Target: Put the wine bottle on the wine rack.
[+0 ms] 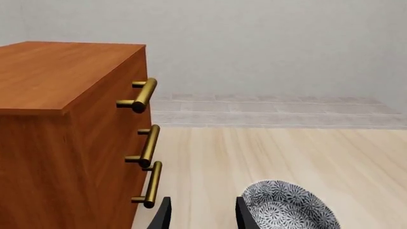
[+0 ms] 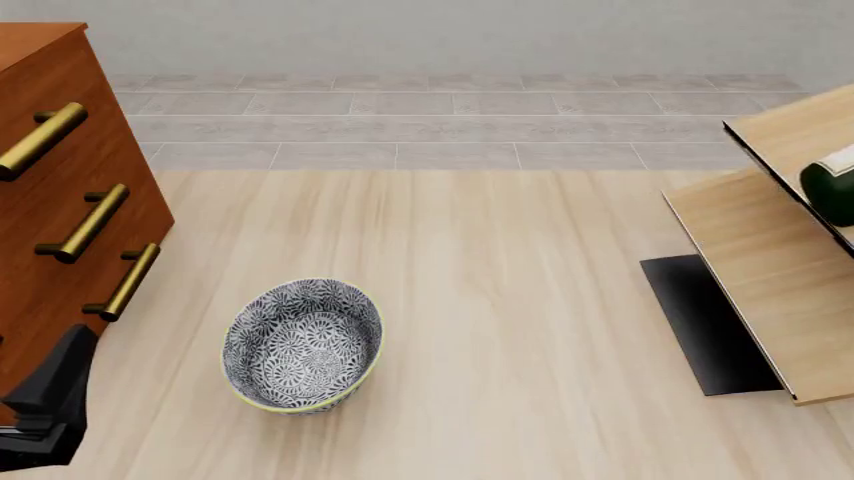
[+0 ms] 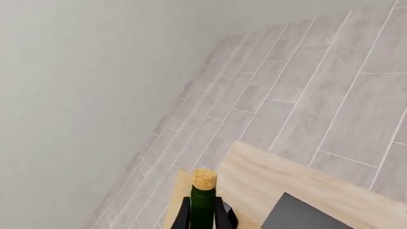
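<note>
The wine bottle (image 3: 203,202) shows its dark green neck and tan cork in the right wrist view, with my right gripper (image 3: 203,215) shut on the neck, one finger on each side. In the front view only the bottle's green base and white label (image 2: 833,186) show at the right edge, lying between the slanted tan boards of the wine rack (image 2: 761,270). The right gripper itself is out of the front view. My left gripper (image 1: 202,217) stands open and holds nothing, high over the table beside the cabinet.
A reddish-brown drawer cabinet (image 2: 60,200) with brass handles stands at the left. A patterned blue-and-white bowl (image 2: 304,345) sits on the table near the left gripper. The rack's black base panel (image 2: 705,325) lies at the right. The left arm (image 2: 51,400) is at the bottom left.
</note>
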